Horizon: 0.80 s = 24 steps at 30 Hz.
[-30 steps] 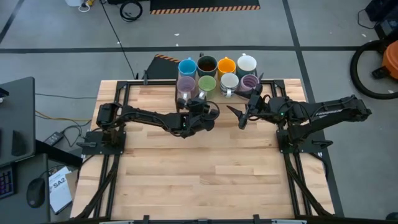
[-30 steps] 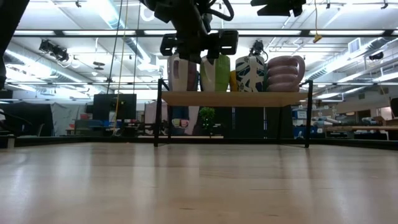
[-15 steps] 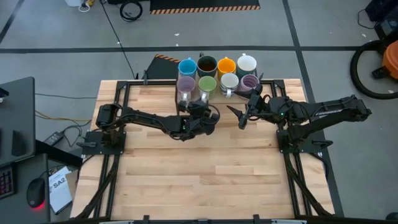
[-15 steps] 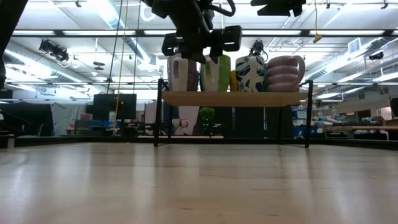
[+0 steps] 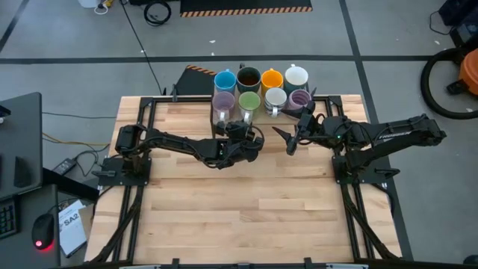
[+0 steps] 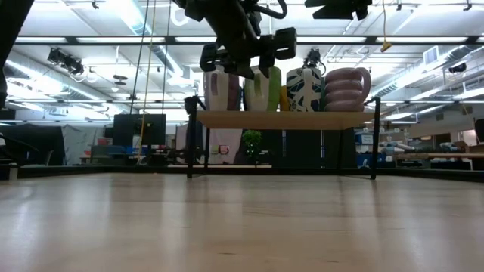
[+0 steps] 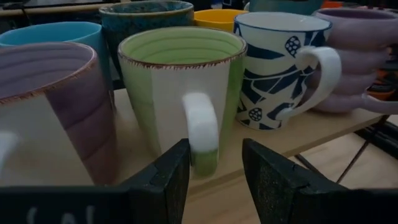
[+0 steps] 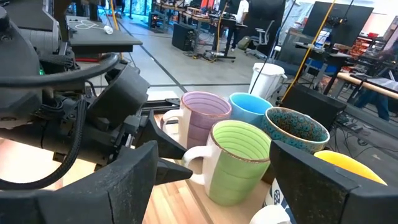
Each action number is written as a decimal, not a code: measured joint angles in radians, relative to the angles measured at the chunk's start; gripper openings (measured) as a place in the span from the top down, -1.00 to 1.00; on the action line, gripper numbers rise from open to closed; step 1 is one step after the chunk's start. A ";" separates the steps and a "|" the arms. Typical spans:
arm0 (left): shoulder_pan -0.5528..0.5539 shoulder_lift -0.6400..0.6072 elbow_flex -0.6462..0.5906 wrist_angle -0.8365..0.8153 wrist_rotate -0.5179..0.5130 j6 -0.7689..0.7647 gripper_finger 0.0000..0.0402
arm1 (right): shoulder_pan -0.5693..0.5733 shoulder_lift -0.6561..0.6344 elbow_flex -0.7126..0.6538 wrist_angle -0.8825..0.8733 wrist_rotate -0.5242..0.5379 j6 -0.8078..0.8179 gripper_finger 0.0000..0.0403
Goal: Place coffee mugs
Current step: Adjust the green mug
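Coffee mugs [image 5: 258, 90] are grouped on a raised wooden shelf [image 6: 283, 119] at the table's far edge. At left, the left gripper [image 7: 214, 171] is held with fingers spread either side of the green mug's [image 7: 180, 93] handle, not touching it. At right, the right gripper [image 5: 287, 139] is held nearby, fingers spread wide and empty.
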 joint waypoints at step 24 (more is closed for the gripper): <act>0.003 0.000 0.000 0.055 0.075 0.004 0.24 | 0.000 0.000 0.000 0.000 0.000 0.001 -0.56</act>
